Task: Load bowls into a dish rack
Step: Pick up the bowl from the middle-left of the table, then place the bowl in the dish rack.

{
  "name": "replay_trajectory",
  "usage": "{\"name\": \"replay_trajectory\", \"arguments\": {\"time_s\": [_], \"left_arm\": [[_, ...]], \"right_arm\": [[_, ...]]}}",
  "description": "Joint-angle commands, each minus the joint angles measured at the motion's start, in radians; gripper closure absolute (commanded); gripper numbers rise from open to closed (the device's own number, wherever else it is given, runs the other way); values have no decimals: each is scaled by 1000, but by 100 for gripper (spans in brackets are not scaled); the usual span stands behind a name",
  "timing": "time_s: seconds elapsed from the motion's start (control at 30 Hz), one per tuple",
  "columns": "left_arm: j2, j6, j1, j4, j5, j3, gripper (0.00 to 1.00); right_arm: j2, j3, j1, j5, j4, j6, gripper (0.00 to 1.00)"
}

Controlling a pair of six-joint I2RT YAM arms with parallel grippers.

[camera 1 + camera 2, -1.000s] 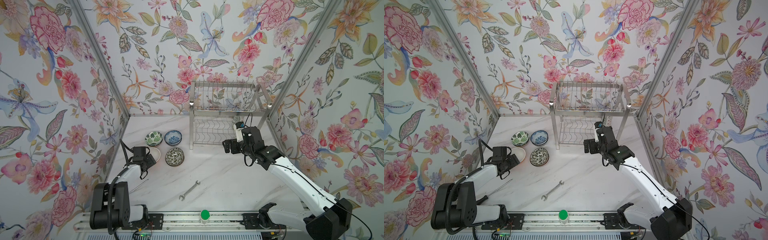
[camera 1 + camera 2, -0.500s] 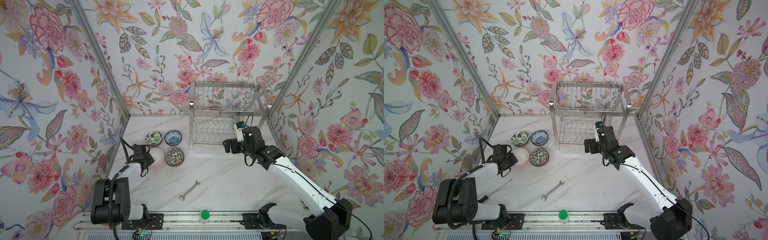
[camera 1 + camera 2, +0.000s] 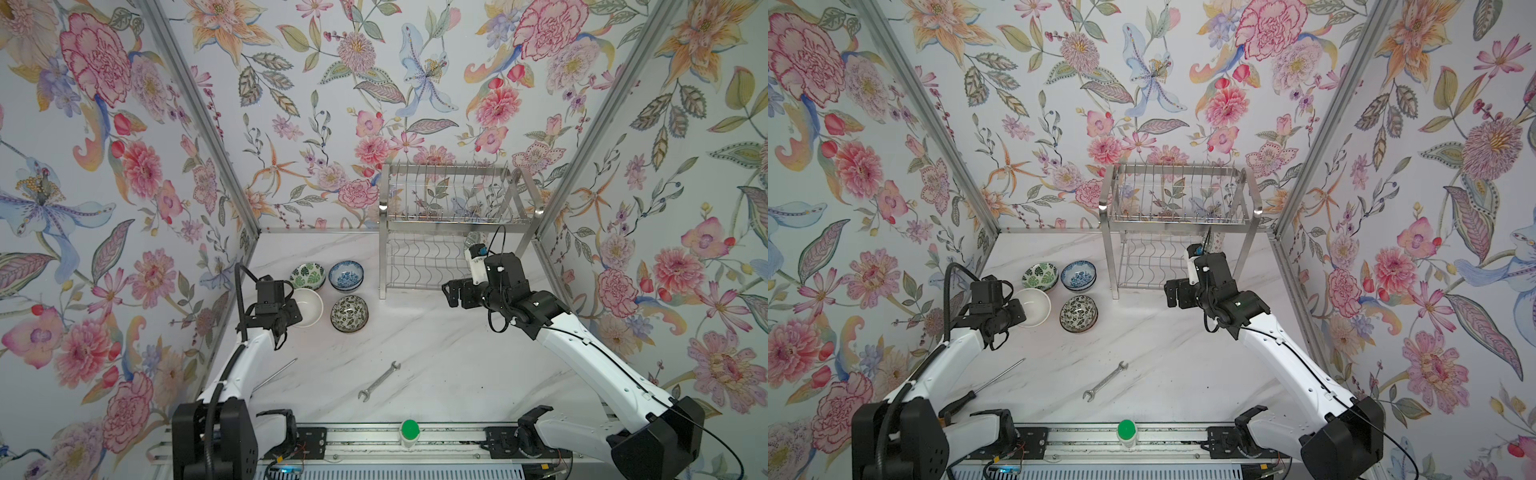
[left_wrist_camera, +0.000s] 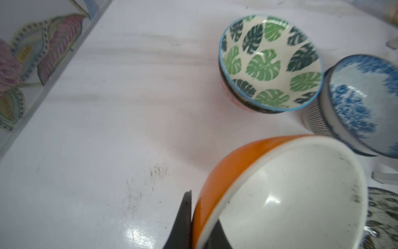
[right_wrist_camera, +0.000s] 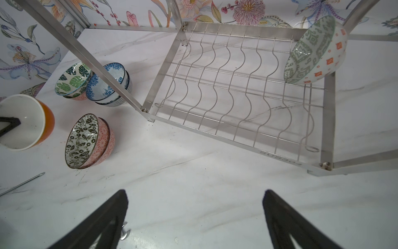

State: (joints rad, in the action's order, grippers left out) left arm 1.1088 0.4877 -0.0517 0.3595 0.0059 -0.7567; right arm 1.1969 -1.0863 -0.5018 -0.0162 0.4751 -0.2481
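One orange, white-lined round ceramic bowl (image 4: 280,194) pinched at rim by left jaws, closed tight. Bowl tilted beside green-leaf bowl stack (image 3: 307,275); whether lifted off white marble bench (image 3: 415,345) cannot be told. Right jaws spread wide, empty, before two-tier steel wire dish rack (image 3: 453,216). One green-patterned bowl (image 5: 316,51) already leaned in lower tier. Step judged: pickup. Next: bowl to be lifted clear of neighbours, carried to rack.

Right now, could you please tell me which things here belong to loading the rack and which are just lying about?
Job in hand: dish rack; orange bowl in the left hand; green-leaf bowl; blue-and-white bowl; black-and-white floral bowl; green-patterned bowl already in the rack's lower tier.
Lying about: wrench; screwdriver.
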Motion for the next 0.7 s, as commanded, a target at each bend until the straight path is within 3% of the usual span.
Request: {"name": "replay_trajectory", "arguments": {"time_s": [0.0, 0.2, 0.47, 0.67], "left_arm": [[-98, -108, 26, 24, 78, -82, 100], [-89, -144, 215, 27, 141, -171, 100], [131, -103, 481, -123, 133, -238, 100], [286, -67, 612, -227, 124, -355, 100]], "right_arm": [[5, -29, -9, -66, -40, -20, 1], [-6, -34, -41, -151, -124, -77, 1], [-3, -80, -87, -176, -150, -103, 1], [50, -69, -139, -73, -161, -113, 2]]}}
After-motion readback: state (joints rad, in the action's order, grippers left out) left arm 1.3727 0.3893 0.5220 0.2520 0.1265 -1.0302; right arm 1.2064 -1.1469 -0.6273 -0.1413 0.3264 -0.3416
